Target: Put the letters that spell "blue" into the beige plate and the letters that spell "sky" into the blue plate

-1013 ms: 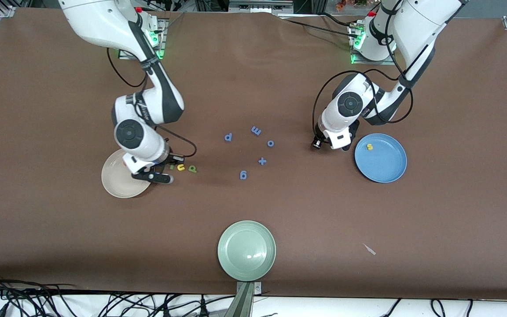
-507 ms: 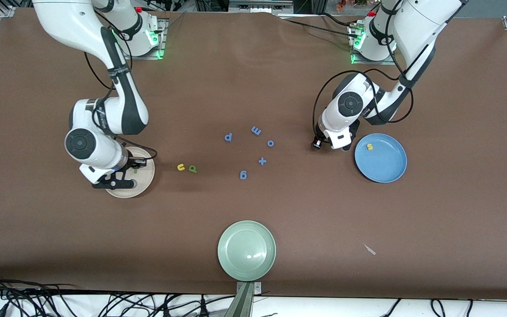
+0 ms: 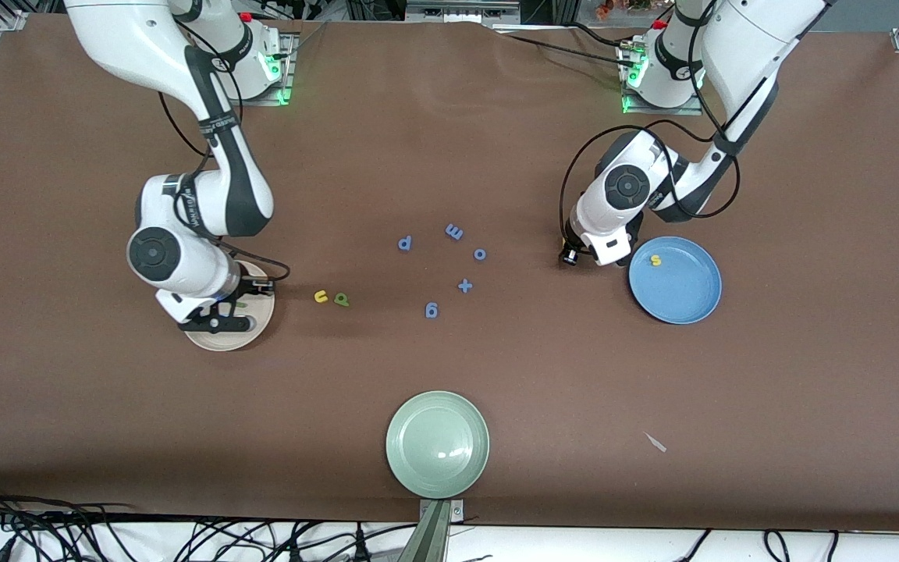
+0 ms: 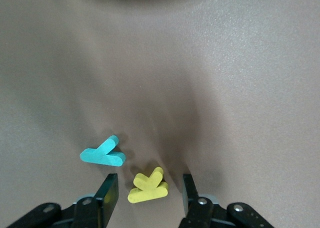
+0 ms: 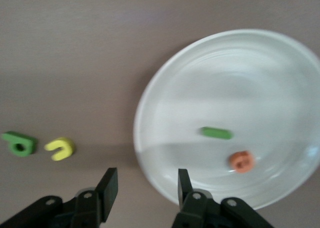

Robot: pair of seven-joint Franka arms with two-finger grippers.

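From the front, the brown desk [image 3: 808, 351] carries the round cream-beige plate [image 3: 256, 326] toward the right arm's end, with the right gripper [image 3: 219, 316] low over it. Near it lie the yellow foam u [image 3: 321, 296] and the green foam b [image 3: 341, 299], touching the desk. Five blue foam pieces [image 3: 454, 232] are scattered mid-desk, and a pale green plate [image 3: 437, 443] sits nearest the camera. Toward the left arm's end, the round blue plate [image 3: 674, 279] holds the yellow foam s [image 3: 655, 260]; the left gripper [image 3: 602, 254] is just beside that plate.

In the left wrist view, the left gripper's fingers [image 4: 108, 193] stand apart, released, with the yellow foam k [image 4: 148, 187] lying on the desk between them and the teal foam y [image 4: 103, 154] just beside it.

In the right wrist view, the right gripper's fingers [image 5: 108, 185] are spread, holding nothing. The beige plate contains the thin green foam l [image 5: 216, 133] and the orange foam e [image 5: 242, 161], lying apart.
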